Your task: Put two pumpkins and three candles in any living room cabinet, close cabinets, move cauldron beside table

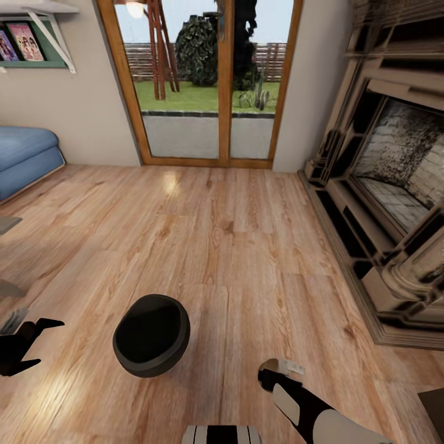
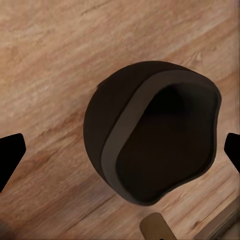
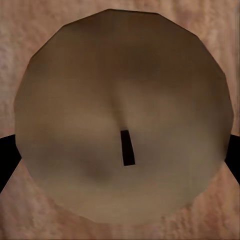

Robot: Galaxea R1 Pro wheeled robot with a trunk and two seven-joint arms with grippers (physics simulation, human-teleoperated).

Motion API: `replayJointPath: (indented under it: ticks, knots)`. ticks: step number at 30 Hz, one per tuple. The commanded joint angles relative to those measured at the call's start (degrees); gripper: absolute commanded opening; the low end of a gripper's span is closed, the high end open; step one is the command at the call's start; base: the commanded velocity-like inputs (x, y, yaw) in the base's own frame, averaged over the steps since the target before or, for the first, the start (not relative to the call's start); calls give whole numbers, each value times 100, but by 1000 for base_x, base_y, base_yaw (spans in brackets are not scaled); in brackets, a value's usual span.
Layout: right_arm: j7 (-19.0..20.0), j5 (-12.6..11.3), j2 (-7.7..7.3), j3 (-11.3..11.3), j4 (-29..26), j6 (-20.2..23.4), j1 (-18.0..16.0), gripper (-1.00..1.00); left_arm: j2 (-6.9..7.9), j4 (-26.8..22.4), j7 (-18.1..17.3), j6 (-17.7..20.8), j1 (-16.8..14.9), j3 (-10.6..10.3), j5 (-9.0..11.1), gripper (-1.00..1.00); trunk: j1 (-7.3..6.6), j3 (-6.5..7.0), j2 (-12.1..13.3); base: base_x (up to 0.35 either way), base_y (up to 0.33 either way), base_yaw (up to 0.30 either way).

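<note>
The cauldron (image 1: pixel 151 335) lies tipped on the wood floor (image 1: pixel 246 246), with its dark mouth turned up and toward the camera in the head view. Bare floor is all around it. The floor runs on to the glass doors (image 1: pixel 209 80) at the far wall. The fireplace (image 1: pixel 382 203) edges the floor on the right, well apart from the cauldron. A blue sofa (image 1: pixel 24 157) sits at the far left, also well apart.

The left end effector (image 1: pixel 34 345) hangs low by the left edge of the head view, near the cauldron but not touching it. Its two black fingers (image 2: pixel 11 155) are spread wide, and it holds nothing. In the left wrist view the cauldron (image 2: pixel 155 132) sits between the two finger tips, with floor showing on each side.

The right end effector (image 1: pixel 271 373) is at the bottom of the head view, to the right of the cauldron. The right wrist view shows a round tan candle (image 3: pixel 122 117) with a short dark wick, very close. Black fingers (image 3: pixel 7 157) show at both its sides, so it looks held.
</note>
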Motion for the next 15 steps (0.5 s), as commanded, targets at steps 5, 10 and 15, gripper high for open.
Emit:
replayJointPath:
  ticks: [5, 10, 15]
  knots:
    - [-42, -40, -8, 45, -29, 16, -1, -100, -2, -3, 60, 20, -4, 8, 47, 100, -14, 107, 5, 0, 0, 0]
    - [-68, -55, -6, 36, -63, 34, -1, -100, -2, -24, 60, 22, -4, 8, 51, 100, -26, 218, 12, 0, 0, 0]
    - [-80, -57, -6, 36, -71, 38, -1, -100, -2, -37, 61, 22, -4, 8, 52, 100, -39, 329, 19, 0, 0, 0]
